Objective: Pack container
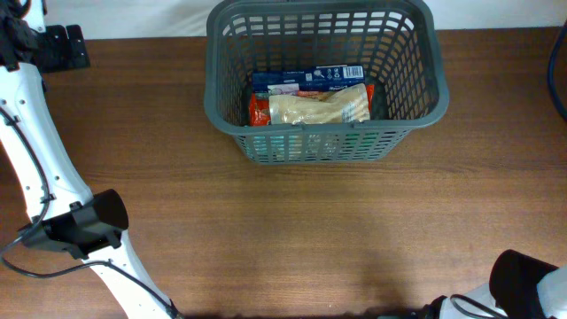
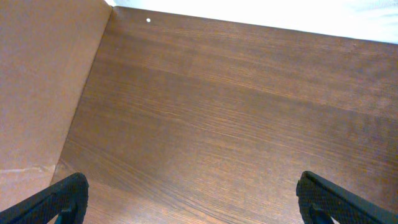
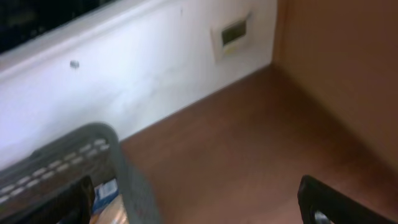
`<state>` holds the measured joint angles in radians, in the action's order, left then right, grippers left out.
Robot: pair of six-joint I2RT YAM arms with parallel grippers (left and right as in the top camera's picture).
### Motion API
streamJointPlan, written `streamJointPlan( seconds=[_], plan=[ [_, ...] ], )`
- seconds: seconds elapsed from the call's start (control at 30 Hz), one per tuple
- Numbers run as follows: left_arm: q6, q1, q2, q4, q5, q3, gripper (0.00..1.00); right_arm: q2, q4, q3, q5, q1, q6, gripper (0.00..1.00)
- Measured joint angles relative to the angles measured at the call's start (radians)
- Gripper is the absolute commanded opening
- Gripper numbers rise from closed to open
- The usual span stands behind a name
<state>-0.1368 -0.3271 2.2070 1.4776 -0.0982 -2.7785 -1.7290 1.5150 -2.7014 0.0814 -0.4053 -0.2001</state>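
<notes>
Basket: big dark grey slotted plastic shopping basket (image 1: 319, 146) sat far-centre on the brown wooden table (image 1: 266, 230), with a blue box (image 1: 306, 80) inside.
Left gripper (image 2: 196, 202): fingers spread wide.
Right gripper (image 3: 205, 202): spread wide too, high above the table.

The basket (image 1: 319, 127) sits at the far edge of the table (image 1: 266, 230), near the middle. Inside, a box (image 1: 306, 80) lies behind a bag (image 1: 319, 106), which rests on a packet (image 1: 257, 108).

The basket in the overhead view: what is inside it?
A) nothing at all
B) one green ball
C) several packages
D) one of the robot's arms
C: a blue box, a pale bag and a red packet lie on the floor of the basket.
</notes>
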Motion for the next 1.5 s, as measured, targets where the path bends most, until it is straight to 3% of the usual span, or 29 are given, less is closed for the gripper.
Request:
streamJointPlan(
  seconds=[0.5, 0.67, 0.8, 0.93, 1.13, 1.23, 1.5],
  plan=[
    [0.0, 0.0, 0.0, 0.0, 0.0, 0.0, 0.99, 0.005, 0.177, 0.0, 0.103, -0.001, -0.004, 0.99],
    [0.0, 0.0, 0.0, 0.0, 0.0, 0.0, 0.99, 0.01, 0.17, 0.003, 0.089, -0.003, 0.02, 0.99],
    [0.0, 0.0, 0.0, 0.0, 0.0, 0.0, 0.99, 0.083, 0.017, 0.091, 0.084, -0.004, 0.01, 0.99],
    [0.0, 0.0, 0.0, 0.0, 0.0, 0.0, 0.99, 0.304, -0.261, 0.394, 0.068, 0.024, -0.005, 0.99],
    [0.0, 0.0, 0.0, 0.0, -0.001, 0.0, 0.99, 0.802, -0.685, 1.044, 0.031, 0.193, -0.007, 0.99],
    [0.0, 0.0, 0.0, 0.0, -0.001, 0.0, 0.99, 1.049, -0.74, 1.345, 0.023, 0.26, -0.01, 0.99],
    [0.0, 0.0, 0.0, 0.0, -0.001, 0.0, 0.99, 1.464, -0.842, 1.96, 0.005, 0.329, -0.01, 0.99]
  ],
)
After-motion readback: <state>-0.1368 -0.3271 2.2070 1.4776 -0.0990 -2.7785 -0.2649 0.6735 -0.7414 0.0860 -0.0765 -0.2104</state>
